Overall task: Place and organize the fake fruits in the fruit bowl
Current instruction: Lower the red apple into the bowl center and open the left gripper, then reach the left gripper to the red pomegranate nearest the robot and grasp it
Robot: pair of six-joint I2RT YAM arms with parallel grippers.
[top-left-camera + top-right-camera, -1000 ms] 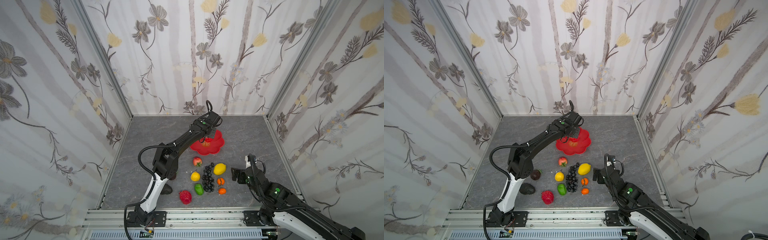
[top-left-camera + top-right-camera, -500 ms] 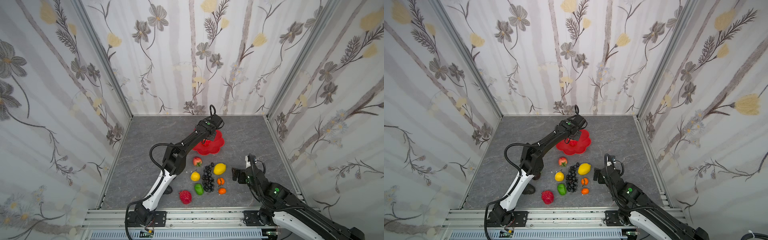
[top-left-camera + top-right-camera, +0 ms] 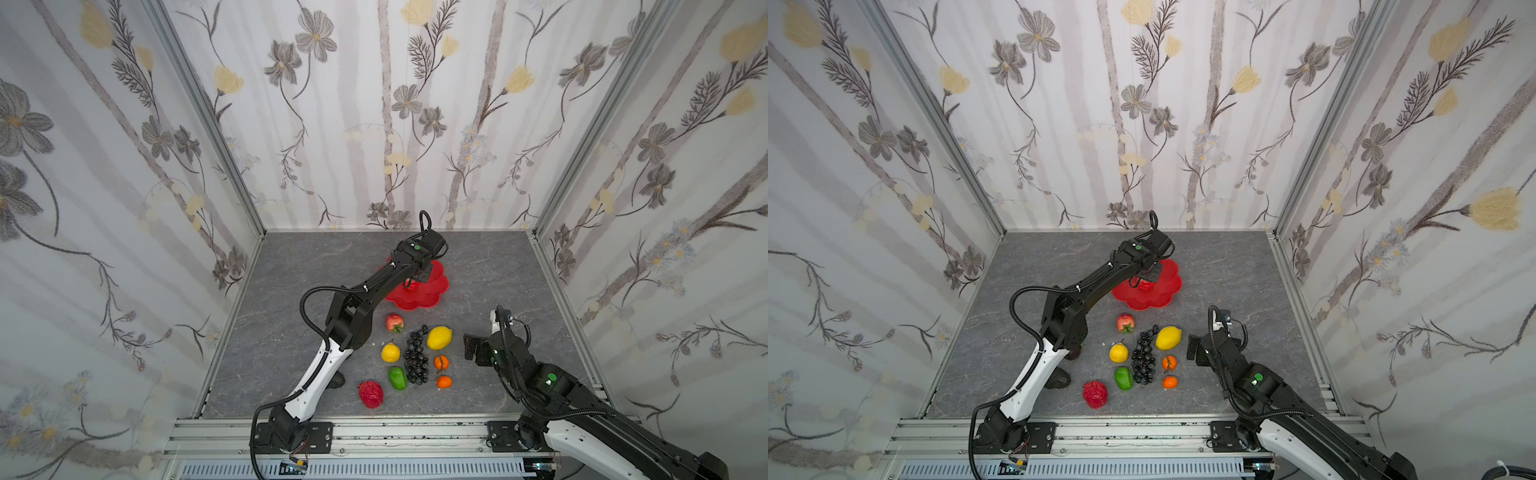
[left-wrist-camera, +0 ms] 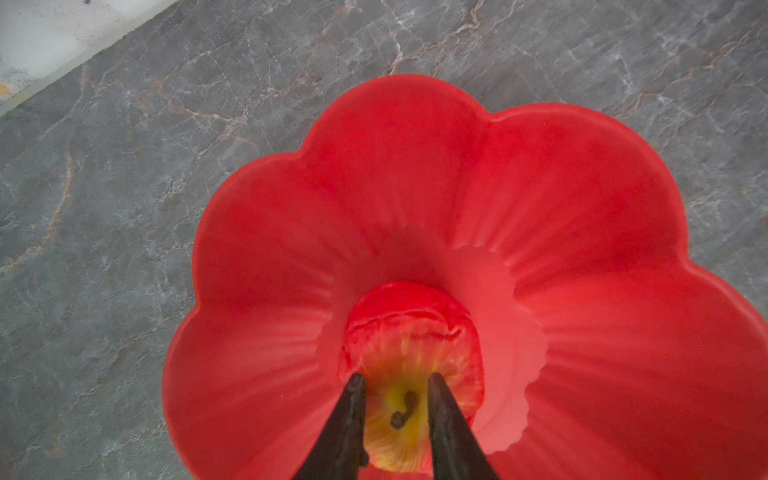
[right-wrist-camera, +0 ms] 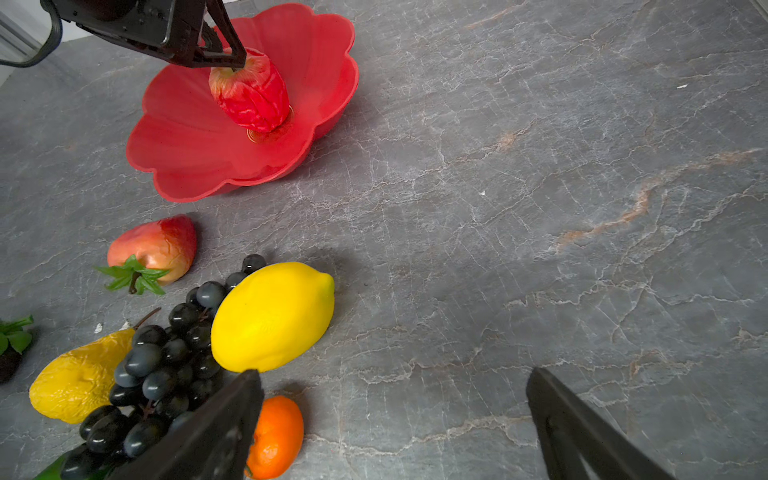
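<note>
The apple (image 4: 407,328) stands stem-up in the middle of the bowl (image 4: 415,137), toward the back edge of the table (image 3: 478,257). It is directly under our left gripper (image 4: 395,377), whose jaws sit slightly apart astride the stem (image 4: 405,409), still gripping the apple. Our right gripper (image 5: 392,374), wide and empty, hovers nearer the lemon (image 5: 272,316) and grapes (image 5: 166,353) by the front edge.

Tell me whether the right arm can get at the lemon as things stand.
Probably yes. The right gripper is open and close beside the lemon, with bare table between them; the grapes crowd only its far side.
</note>
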